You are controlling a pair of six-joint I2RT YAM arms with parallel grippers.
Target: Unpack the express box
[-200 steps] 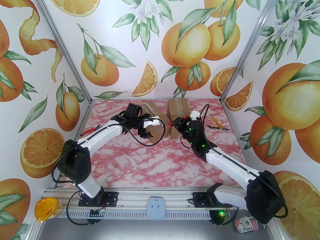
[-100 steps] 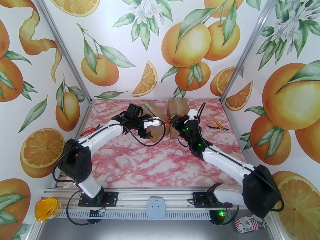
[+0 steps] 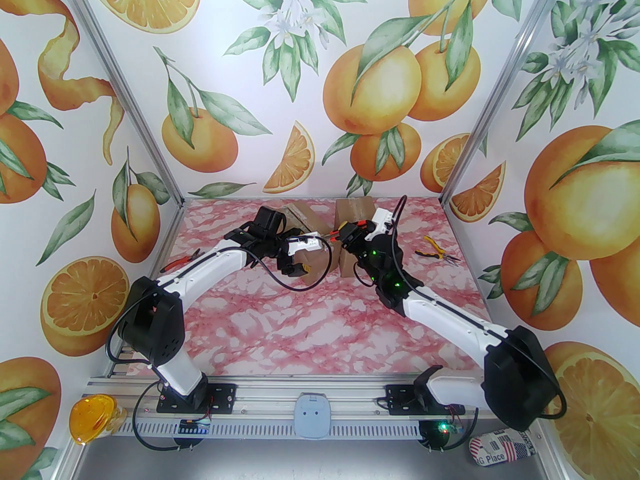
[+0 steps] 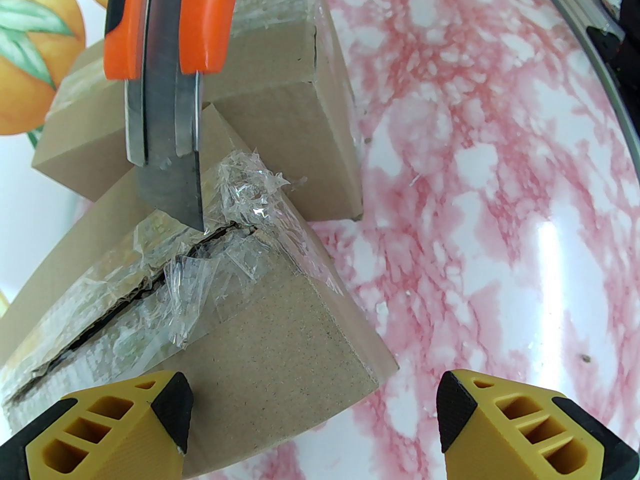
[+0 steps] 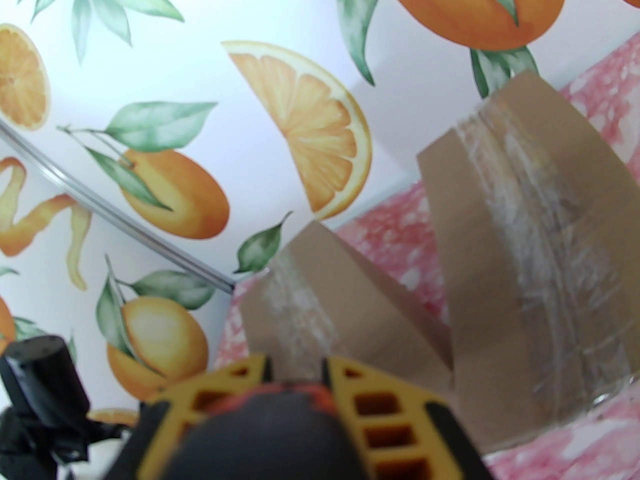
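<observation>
knife (image 4: 167, 168) handle cropped, box (image 4: 280, 348) slit dark

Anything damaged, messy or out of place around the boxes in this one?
Yes: the nearest cardboard box has its taped top seam slit open and jagged, with clear tape torn and bunched near the corner, just below the blade of the utility knife. It looks like cutting in progress rather than an accident.

The utility knife (image 4: 167, 118) sits with its blade tip at the slit tape seam (image 4: 150, 278) of the near box (image 4: 290, 338). The left gripper (image 4: 314, 407) jaws stand wide apart, gripping nothing.
</observation>
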